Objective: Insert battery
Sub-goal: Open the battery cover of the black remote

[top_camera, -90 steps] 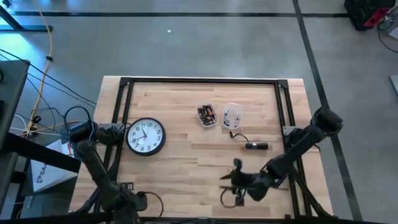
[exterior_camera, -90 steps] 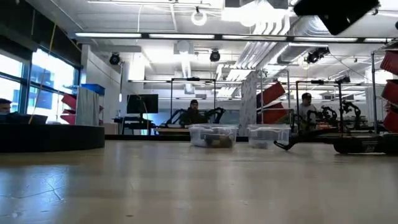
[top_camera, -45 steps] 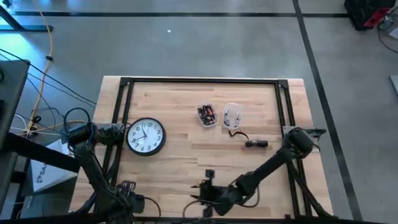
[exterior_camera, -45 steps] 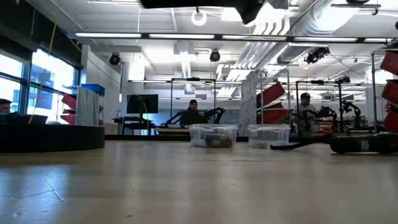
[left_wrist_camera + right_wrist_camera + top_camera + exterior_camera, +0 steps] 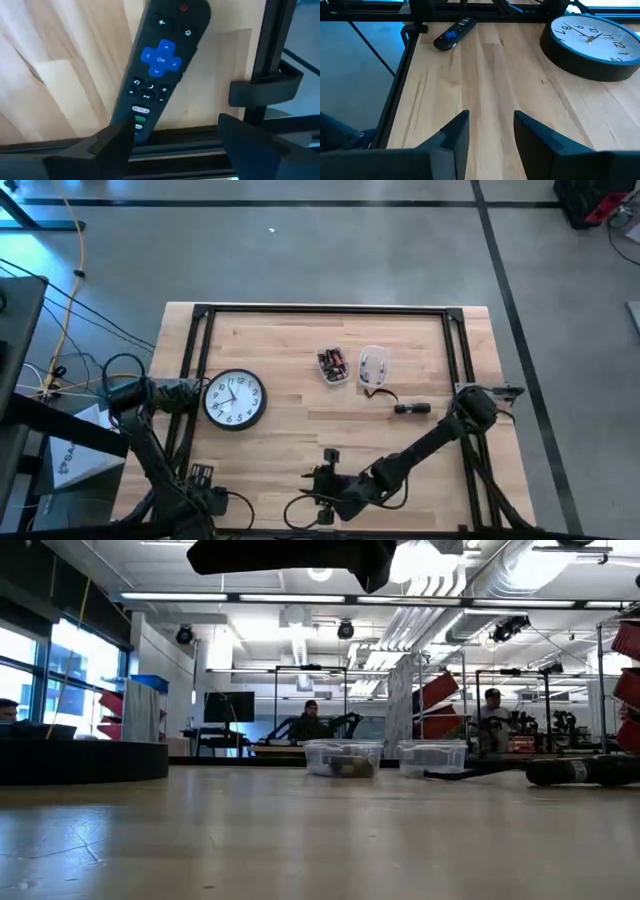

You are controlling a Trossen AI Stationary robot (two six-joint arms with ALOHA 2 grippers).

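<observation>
A black remote with a blue pad lies face up on the wood at the table's near left corner, also seen as the remote from the right wrist. My left gripper hovers open over the remote's lower end, one finger beside that end. My right gripper stands open over bare wood near the front edge, pointing at the table's left, nothing between its fingers. Batteries lie in a small clear bin at the middle back. My left gripper has one finger right beside the remote's lower end. Whether it touches that end I cannot tell. The remote lies tilted, its lower end up on the black frame.
A round wall clock lies face up at the left. A second clear bin stands beside the battery bin. A black object with a cord lies at the right. A black frame runs along the table's edges.
My right gripper has swept along the near edge toward the table's left, from the near right to the middle front, its fingers open.
</observation>
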